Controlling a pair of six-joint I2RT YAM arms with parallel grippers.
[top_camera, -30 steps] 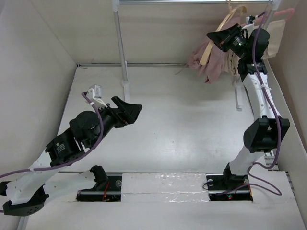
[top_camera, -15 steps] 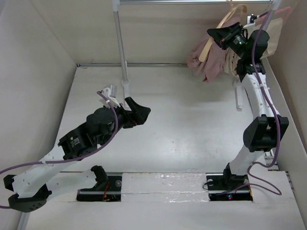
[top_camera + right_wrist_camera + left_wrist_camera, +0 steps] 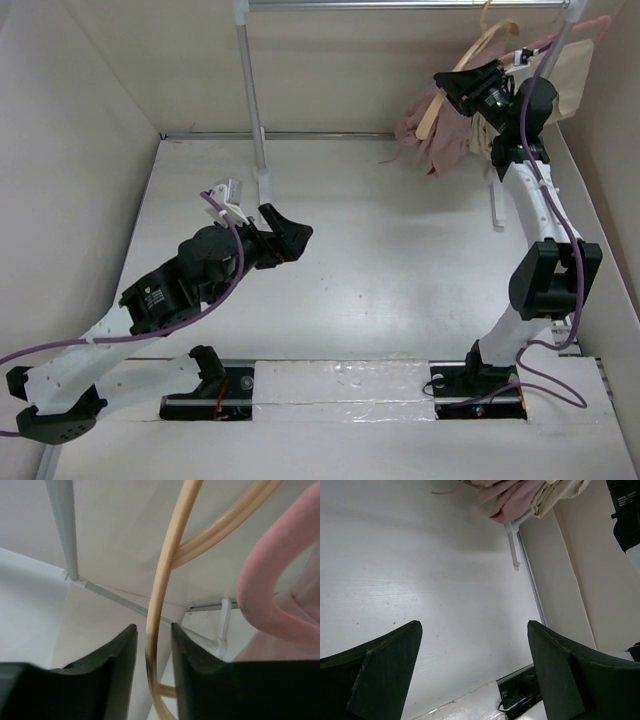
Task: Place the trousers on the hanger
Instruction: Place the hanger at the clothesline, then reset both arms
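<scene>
The dusty-pink trousers (image 3: 432,135) hang bunched at the back right, draped over the pale tan hanger (image 3: 470,55), which tilts up toward the top rail. Their lower edge shows in the left wrist view (image 3: 507,497). My right gripper (image 3: 452,82) is raised beside them and opening around the hanger's thin arm (image 3: 162,580), which runs between its narrowly set jaws (image 3: 154,627). My left gripper (image 3: 295,238) hovers open over the middle-left of the table, far from the trousers, with nothing between its fingers (image 3: 475,630).
A pinkish hanger (image 3: 590,25) with a beige garment (image 3: 572,75) hangs just right of the trousers; its pink arm (image 3: 265,580) is close to my right jaws. The rack's left pole (image 3: 250,90) and right foot (image 3: 495,205) stand on the table.
The left arm swung forward and right over the table, then held still. The right gripper sank slightly with the hanger.
</scene>
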